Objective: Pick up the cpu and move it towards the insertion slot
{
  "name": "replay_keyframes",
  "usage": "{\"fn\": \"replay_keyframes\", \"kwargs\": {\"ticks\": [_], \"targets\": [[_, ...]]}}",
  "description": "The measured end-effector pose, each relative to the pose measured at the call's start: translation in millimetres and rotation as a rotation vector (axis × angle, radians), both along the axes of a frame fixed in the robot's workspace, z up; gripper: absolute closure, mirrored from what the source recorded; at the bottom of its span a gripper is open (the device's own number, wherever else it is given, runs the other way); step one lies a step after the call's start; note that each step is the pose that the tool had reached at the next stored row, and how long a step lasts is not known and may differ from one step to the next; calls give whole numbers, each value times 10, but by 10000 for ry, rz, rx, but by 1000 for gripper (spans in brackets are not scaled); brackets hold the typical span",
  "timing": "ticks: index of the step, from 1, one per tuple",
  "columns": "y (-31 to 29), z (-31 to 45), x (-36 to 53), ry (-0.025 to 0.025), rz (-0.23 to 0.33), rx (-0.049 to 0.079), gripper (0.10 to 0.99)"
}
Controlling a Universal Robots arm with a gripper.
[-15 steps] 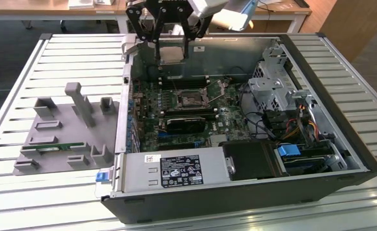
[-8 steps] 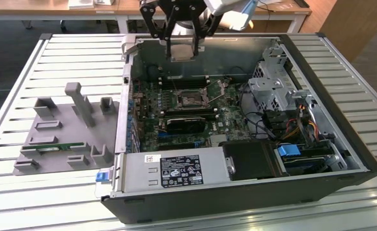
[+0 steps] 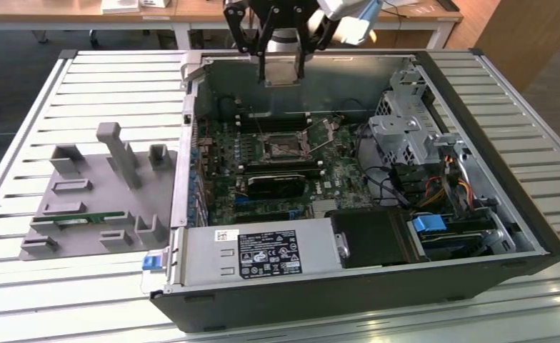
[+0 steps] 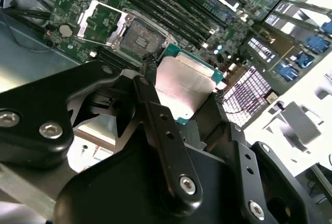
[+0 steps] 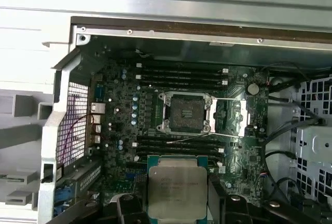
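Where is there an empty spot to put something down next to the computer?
Bare slats of the white slatted table lie free beyond the grey holder tray, beside the open computer case. Inside is crowded: boards, cables, drives. The gripper holds the silvery square cpu above it.

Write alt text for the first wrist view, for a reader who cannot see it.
The end effector grips the cpu, a silvery square chip with a green rim, above an open computer case. Beyond it on the green motherboard lies the insertion slot, its metal frame open around a dark centre, with long black memory slots on either side.
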State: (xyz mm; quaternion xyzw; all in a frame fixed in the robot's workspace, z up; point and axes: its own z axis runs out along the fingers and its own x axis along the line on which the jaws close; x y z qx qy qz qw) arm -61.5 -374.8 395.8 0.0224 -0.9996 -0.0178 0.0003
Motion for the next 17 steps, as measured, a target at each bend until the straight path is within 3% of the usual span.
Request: {"fn": "replay_keyframes", "kwargs": {"ticks": [17], "targets": [[364, -171, 214, 27, 0, 0, 545]]}}
